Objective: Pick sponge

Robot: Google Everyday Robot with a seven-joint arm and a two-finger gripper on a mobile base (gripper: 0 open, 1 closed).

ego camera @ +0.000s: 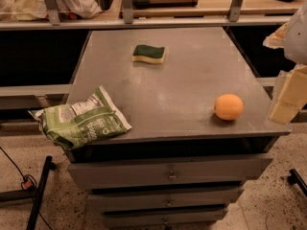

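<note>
Where the flat grey metal desk [172,95] runs back toward the shelving [158,20], a small rectangular wavy-edged sponge [148,53], dark green scouring pad over pale yellow foam, lies flat with its green face up. It is near the far edge, a little left of centre. Bare surface lies on every side of it, which probably leaves room for a grasp from above.

The desk, with its stack of grey drawers [168,174] below, carries two other things, both well apart from the sponge. A round orange fruit [228,107] rests near the front right. A crumpled green and white snack bag [81,119] lies at the front left corner, hanging over the edge. White lettering and a panel of small print show on the bag, but no word can be made out. Nothing else bears writing.

The pale cream, blocky tool [287,102] hangs at the right edge of the view, beside the desk's front right corner and well apart from the sponge. It is released. The pick looks not yet begun.
</note>
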